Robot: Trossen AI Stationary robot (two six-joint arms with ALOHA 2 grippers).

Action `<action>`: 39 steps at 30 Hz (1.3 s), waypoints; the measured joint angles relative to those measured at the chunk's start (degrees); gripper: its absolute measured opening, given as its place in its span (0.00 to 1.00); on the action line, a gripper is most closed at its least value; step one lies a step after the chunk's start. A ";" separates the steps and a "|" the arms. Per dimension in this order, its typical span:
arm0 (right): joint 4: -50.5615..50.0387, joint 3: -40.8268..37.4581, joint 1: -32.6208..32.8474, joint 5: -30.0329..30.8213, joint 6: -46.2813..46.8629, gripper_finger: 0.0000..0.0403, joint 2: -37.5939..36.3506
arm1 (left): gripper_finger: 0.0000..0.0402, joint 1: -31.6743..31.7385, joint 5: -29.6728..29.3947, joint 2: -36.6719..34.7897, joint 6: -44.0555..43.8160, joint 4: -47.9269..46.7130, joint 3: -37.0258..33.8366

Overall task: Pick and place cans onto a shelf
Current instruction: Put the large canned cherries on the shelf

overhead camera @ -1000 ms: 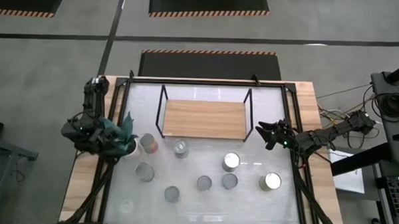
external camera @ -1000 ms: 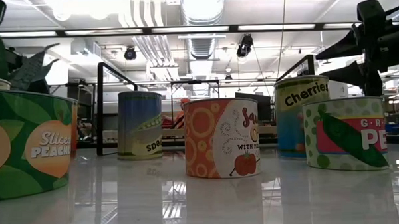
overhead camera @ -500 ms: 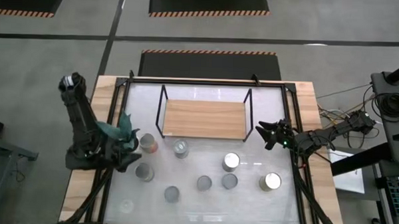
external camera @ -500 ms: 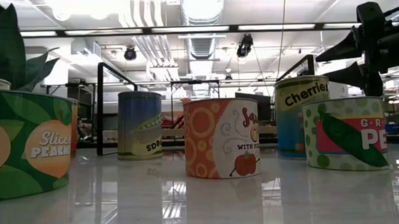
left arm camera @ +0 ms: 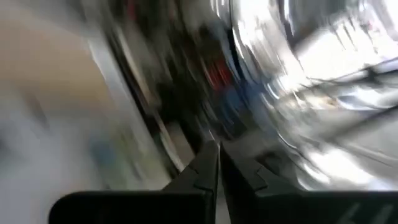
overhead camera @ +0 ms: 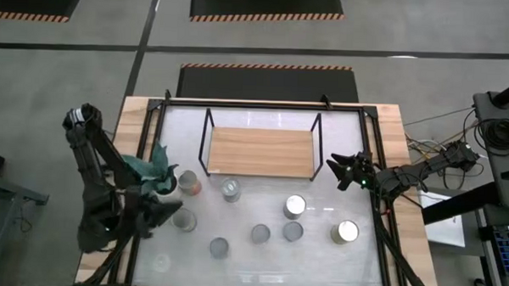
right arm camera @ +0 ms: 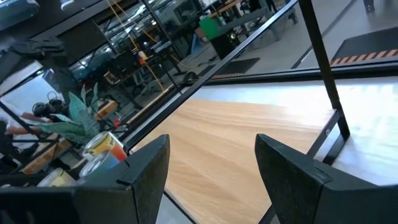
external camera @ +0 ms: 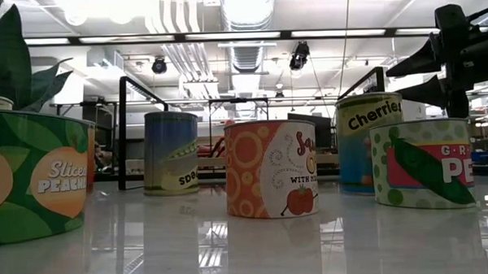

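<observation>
Several cans stand on the white table top, near of the shelf (overhead camera: 261,152), a light-wood board in a black frame. Among them are a reddish-sided can (overhead camera: 189,183), one can (overhead camera: 184,219) at the left and a shiny-topped one (overhead camera: 346,232) at the right. My left gripper (overhead camera: 169,213) is shut and empty, just left of the left can; its wrist view (left arm camera: 218,149) is blurred. My right gripper (overhead camera: 334,171) is open and empty above the table at the shelf's right end, facing the board (right arm camera: 249,143).
A teal plant in a white pot (overhead camera: 149,170) stands at the table's left side, just far of my left gripper. Black frame rails run along the table's left and right edges (overhead camera: 379,224). The shelf board carries nothing.
My left arm has swung outward, and its gripper has gone from beside the plant toward the table's near edge, ending beside the left can. The cans and my right arm have kept still.
</observation>
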 joint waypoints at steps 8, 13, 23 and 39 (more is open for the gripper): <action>0.00 0.00 0.00 0.90 -1.08 0.56 0.00 | 0.00 13.12 31.55 6.20 10.81 -7.82 11.12; -0.36 0.00 0.00 1.15 -0.76 0.56 -0.09 | 0.00 16.99 32.49 15.21 11.37 -7.99 21.18; -0.08 0.02 0.00 1.07 -0.62 0.56 -0.09 | 0.00 25.30 47.16 34.17 31.53 -27.55 50.30; -0.51 0.02 0.02 -0.88 -1.37 0.56 -0.05 | 0.00 23.98 25.16 37.38 23.19 -49.93 49.00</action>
